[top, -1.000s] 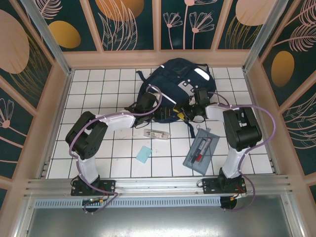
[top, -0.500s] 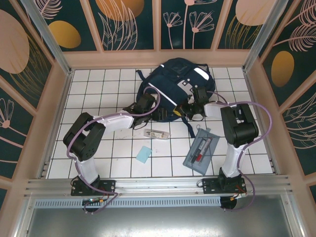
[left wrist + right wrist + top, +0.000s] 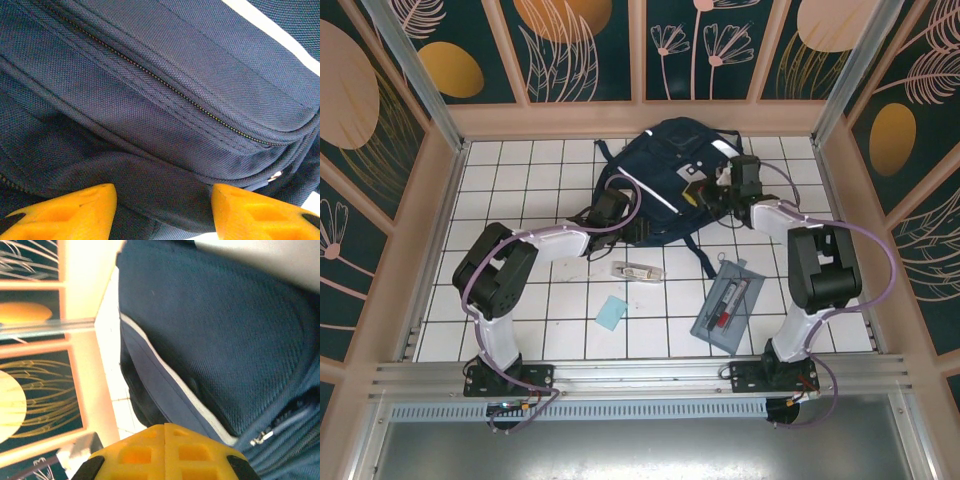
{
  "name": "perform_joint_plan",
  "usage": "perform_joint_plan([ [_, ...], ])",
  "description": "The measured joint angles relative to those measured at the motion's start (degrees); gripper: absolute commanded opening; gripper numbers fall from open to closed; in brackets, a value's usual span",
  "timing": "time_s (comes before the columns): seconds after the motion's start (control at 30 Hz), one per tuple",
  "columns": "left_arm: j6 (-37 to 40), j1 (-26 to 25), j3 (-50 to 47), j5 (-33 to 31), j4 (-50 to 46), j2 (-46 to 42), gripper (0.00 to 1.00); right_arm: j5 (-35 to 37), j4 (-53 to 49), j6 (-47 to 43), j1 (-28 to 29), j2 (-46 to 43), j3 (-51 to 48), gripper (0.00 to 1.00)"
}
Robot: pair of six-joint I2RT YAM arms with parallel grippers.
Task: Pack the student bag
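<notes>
The student bag (image 3: 665, 170), navy with white stripes, lies at the back middle of the tiled table. My left gripper (image 3: 620, 213) sits at its near-left edge. In the left wrist view the yellow fingers (image 3: 75, 210) stand apart, and a thick fold of the student bag (image 3: 165, 150) fills the gap of the left gripper (image 3: 164, 200) from one finger to the other. My right gripper (image 3: 703, 193) is over the bag's right side. Seen from the right wrist, the right gripper (image 3: 165, 427) is shut tip to tip with nothing between, above a white stripe (image 3: 170, 382) and a zip pull (image 3: 262, 436).
A flat grey pencil case (image 3: 728, 302) with pens lies near the right arm. A small clear object (image 3: 636, 270) and a light blue square (image 3: 612, 312) lie on the tiles in front of the bag. Pale framed walls (image 3: 440, 200) close in the table.
My right gripper has shut and moved up and away from me, from the bag's near-right edge onto its right side. The left gripper has stayed at the bag's near-left edge.
</notes>
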Motion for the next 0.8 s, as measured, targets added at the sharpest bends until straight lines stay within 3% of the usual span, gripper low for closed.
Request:
perform_joint_plan([
  [0.17, 0.02, 0.02, -0.17, 0.09, 0.35, -0.02, 0.56, 1.86, -1.2, -3.34, 0.76, -0.59, 1.27, 0.01],
  [0.27, 0.02, 0.04, 0.22, 0.76, -0.37, -0.2, 0.59, 5.14, -8.48, -10.01, 2.8, 0.11, 6.1, 0.26],
  [0.4, -0.66, 0.46, 1.55, 1.99, -4.33, -2.08, 0.8, 10.8, -16.37, -19.43, 7.76, 2.05, 14.51, 0.38],
  [0.47, -1.18, 0.83, 1.55, 1.68, -6.69, -4.42, 0.83, 12.98, -19.28, -23.21, 10.05, 3.43, 17.66, 0.41],
  [0.6, -1.86, 2.36, 1.55, 0.46, -8.94, -9.97, 0.79, 16.87, -24.57, -29.35, 13.66, 7.08, 22.1, 0.5],
  [0.8, -4.61, 5.66, -2.03, 0.55, -6.75, -12.22, 0.57, 23.58, -32.17, -36.13, 17.46, 14.56, 30.08, 0.54],
])
